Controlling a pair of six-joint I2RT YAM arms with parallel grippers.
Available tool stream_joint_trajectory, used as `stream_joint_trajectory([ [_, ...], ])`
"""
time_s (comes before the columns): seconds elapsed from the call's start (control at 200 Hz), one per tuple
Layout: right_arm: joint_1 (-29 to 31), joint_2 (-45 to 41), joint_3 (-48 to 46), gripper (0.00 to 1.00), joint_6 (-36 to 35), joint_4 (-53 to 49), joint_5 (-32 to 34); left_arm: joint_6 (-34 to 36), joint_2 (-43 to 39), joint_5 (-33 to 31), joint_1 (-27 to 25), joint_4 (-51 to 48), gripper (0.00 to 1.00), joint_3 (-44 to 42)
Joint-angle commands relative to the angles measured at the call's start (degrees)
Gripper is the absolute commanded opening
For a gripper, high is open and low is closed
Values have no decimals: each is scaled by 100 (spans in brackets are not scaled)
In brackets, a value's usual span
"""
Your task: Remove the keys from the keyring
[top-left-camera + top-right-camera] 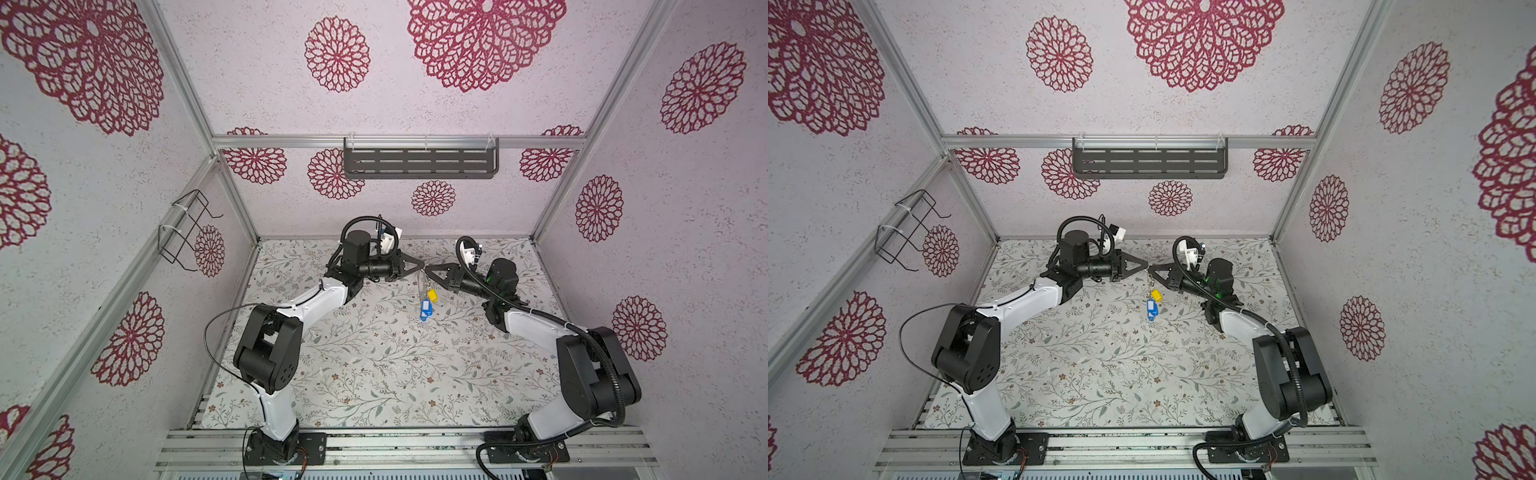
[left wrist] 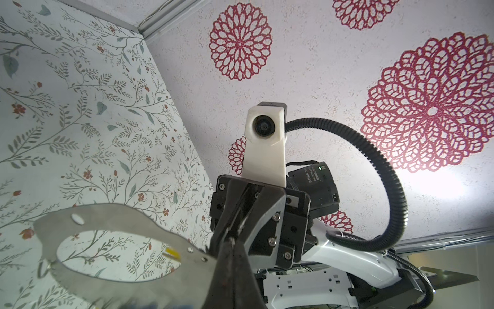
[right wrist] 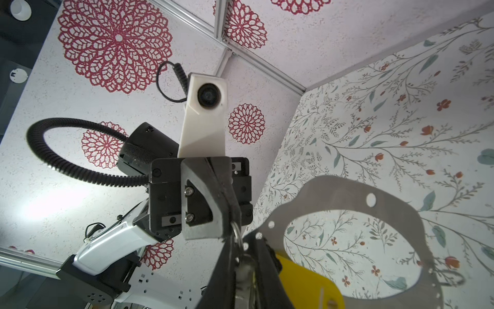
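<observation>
Midair, a keyring (image 2: 107, 216) is steadied for unthreading above the counter (image 1: 374, 365).
Nearest, the keys (image 1: 424, 309) dangle free below it. Just beyond, the left claw (image 1: 420, 266) is clamped on the keyring's edge to brace it, while the right claw (image 1: 430, 270) sits nearly closed round a small metal loop (image 3: 236, 231); whether it grips I cannot tell.

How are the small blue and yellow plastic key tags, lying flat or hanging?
Hanging: the key tags dangle in a bunch beneath the left gripper and right gripper.
</observation>
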Motion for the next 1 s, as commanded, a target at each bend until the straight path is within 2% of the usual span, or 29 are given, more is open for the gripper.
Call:
stream_joint_trajectory([
  [0.0,49,56,250,12,286,603,-186,-329,-48,119,30,776,0,-26],
  [0.11,69,96,318,5,309,601,-184,-355,-22,121,13,796,0,4],
  [0.21,105,128,392,2,323,601,-195,-360,4,151,2,796,0,52],
  [0.315,150,180,445,2,371,651,-212,-362,46,163,4,785,0,92],
  [0.39,177,234,454,8,483,795,-229,-360,65,163,-4,787,0,106],
  [0.47,187,303,447,8,653,1023,-239,-363,99,172,-6,787,0,130],
  [0.625,202,413,454,0,866,1332,-246,-374,169,183,-32,795,0,160],
  [0.881,190,397,428,0,846,1274,-107,-439,181,99,-1,852,0,129],
  [0.946,179,348,361,0,778,1235,-10,-603,158,-17,40,1074,17,34],
  [0.996,164,306,325,0,711,1165,52,-738,124,-143,89,1215,21,-60],
])
